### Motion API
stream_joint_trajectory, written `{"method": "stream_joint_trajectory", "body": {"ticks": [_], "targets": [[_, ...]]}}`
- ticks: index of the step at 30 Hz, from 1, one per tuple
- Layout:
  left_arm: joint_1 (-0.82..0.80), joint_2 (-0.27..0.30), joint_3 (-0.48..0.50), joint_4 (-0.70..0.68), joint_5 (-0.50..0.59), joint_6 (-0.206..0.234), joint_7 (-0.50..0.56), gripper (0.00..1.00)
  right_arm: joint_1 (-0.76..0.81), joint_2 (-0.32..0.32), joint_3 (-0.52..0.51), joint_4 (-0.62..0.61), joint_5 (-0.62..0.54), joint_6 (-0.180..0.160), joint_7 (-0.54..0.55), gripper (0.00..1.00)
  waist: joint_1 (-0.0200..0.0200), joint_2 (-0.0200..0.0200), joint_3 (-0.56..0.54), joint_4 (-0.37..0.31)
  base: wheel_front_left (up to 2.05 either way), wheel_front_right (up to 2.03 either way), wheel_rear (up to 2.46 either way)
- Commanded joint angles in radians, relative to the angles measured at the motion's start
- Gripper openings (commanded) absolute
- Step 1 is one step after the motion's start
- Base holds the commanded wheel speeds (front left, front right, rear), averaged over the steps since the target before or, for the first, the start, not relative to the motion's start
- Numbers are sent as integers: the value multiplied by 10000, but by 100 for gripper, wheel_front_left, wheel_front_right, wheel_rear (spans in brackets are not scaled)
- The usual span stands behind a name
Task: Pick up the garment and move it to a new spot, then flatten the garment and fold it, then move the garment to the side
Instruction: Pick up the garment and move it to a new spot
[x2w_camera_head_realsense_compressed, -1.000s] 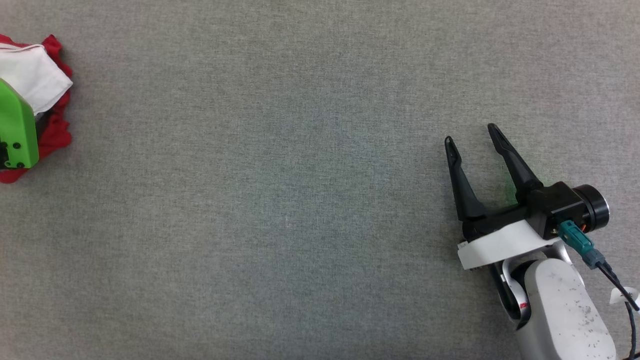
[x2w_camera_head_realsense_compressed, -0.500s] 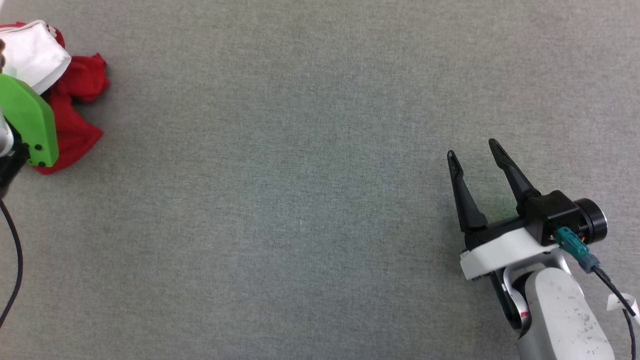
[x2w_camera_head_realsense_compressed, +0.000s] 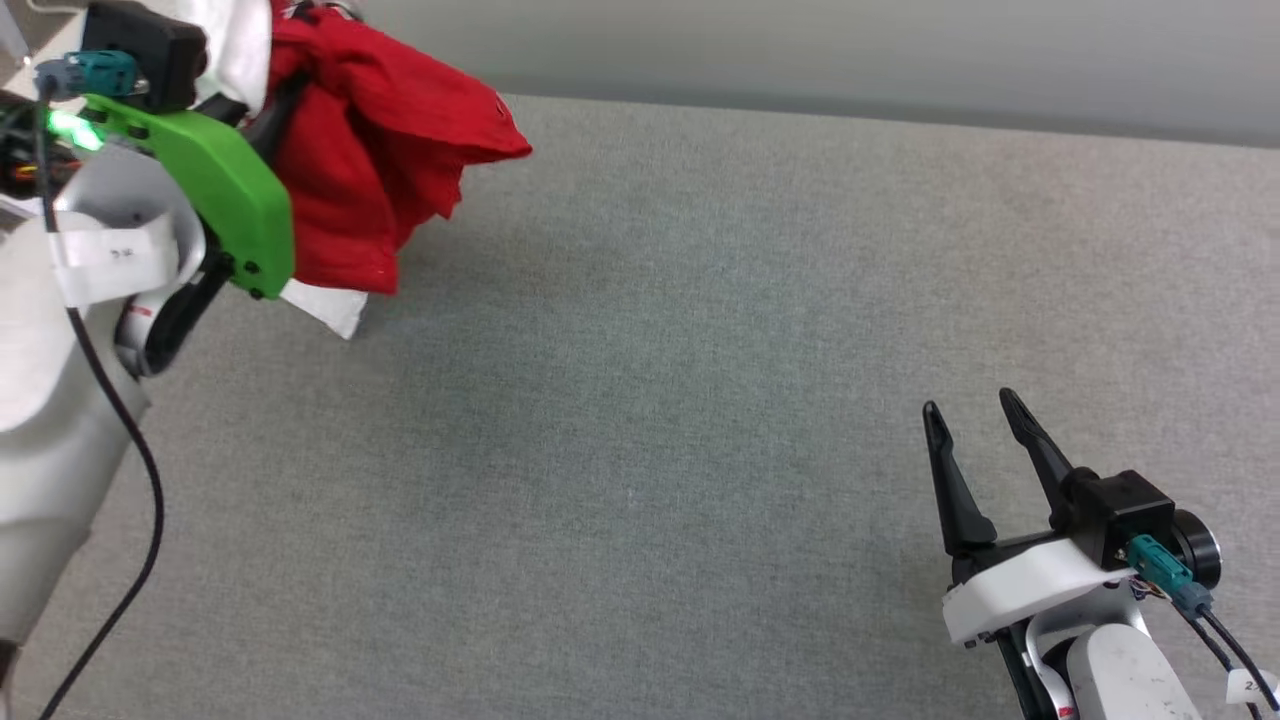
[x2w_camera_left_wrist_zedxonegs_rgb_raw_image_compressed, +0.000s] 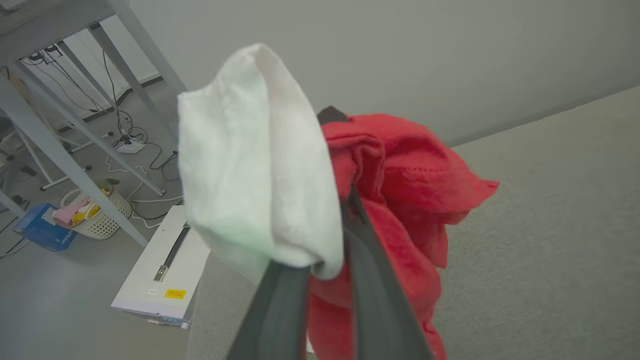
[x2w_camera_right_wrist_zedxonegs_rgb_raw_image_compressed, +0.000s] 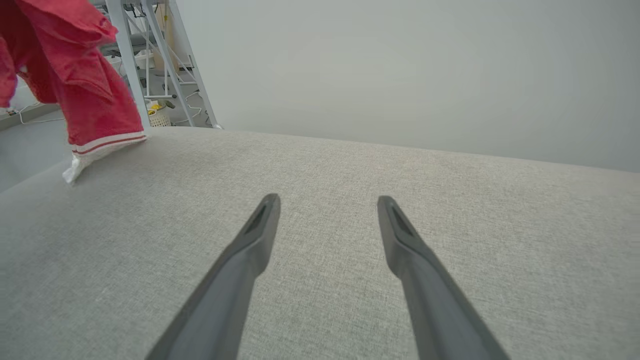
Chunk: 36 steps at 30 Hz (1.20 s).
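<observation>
- 2 dark fingers (x2w_camera_left_wrist_zedxonegs_rgb_raw_image_compressed: 372, 295) of the left gripper (x2w_camera_head_realsense_compressed: 278, 105) stand pinched nearly together on the garment (x2w_camera_left_wrist_zedxonegs_rgb_raw_image_compressed: 395, 170). In the left wrist view, cloth is bunched between and over them, and most of their length is visible.
- On the left side of that view a white sleeve drapes over 1 finger. The red body of the garment is crumpled on the right side, with a dark patch of the garment showing at its top.
- In the head view the garment (x2w_camera_head_realsense_compressed: 380, 170) hangs at the upper left of the frame, beside the green wrist cover (x2w_camera_head_realsense_compressed: 225, 190) of the left arm.
- Red folds spread toward the centre, and a white corner points down at the bottom.
- The right wrist view shows the garment (x2w_camera_right_wrist_zedxonegs_rgb_raw_image_compressed: 90, 95) at its upper left, with red-white striped trim at the lower hem. Whether the lowest white tip touches the grey fabric surface (x2w_camera_head_realsense_compressed: 640, 400) cannot be told.
- At the lower right of the head view, the right gripper (x2w_camera_head_realsense_compressed: 970, 402) has its 2 fingers spread wide with nothing between them. It sits well apart from the garment.
- In its own wrist view, the right gripper (x2w_camera_right_wrist_zedxonegs_rgb_raw_image_compressed: 327, 201) points along the bare grey surface toward a plain pale wall.
- Beyond the cloth, the left wrist view shows grey metal frame legs (x2w_camera_left_wrist_zedxonegs_rgb_raw_image_compressed: 75, 130), a white basket (x2w_camera_left_wrist_zedxonegs_rgb_raw_image_compressed: 102, 220), a blue box (x2w_camera_left_wrist_zedxonegs_rgb_raw_image_compressed: 42, 232) and a flat white device (x2w_camera_left_wrist_zedxonegs_rgb_raw_image_compressed: 160, 265) on the floor.
</observation>
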Motion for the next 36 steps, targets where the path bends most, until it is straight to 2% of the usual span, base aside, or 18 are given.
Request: {"method": "stream_joint_trajectory", "body": {"ticks": [1,10,19,23,28,36], "targets": [[-4,-257,-105,-291,-101,-15,-150,0,184,-24,-48,22,73,-7,-59,100,1,0,-1002,-84,0,0,0],[371,-1710,-825,-1194,-556,-15,-582,0,428,-24,-253,28,37,-7,-59,100,1,0,-1397,-1063,0,0,0],[-231,-3702,-1213,-596,-577,-14,-1750,0,373,-24,-384,68,113,-7,-59,100,1,0,-1335,-2521,0,0,0],[-300,-4259,-1299,-196,-653,-14,-2440,0,421,-24,-539,41,186,-7,-59,100,1,0,-1207,-2914,0,0,0],[478,-4138,-1467,627,-758,-14,-3005,0,420,-24,-623,-33,265,-7,-59,100,1,0,-927,-3024,0,0,0],[2570,-3227,-2435,1753,-1230,-15,-3423,0,145,-24,-468,10,281,-7,-59,100,1,0,-367,-2460,0,0,0]]}}
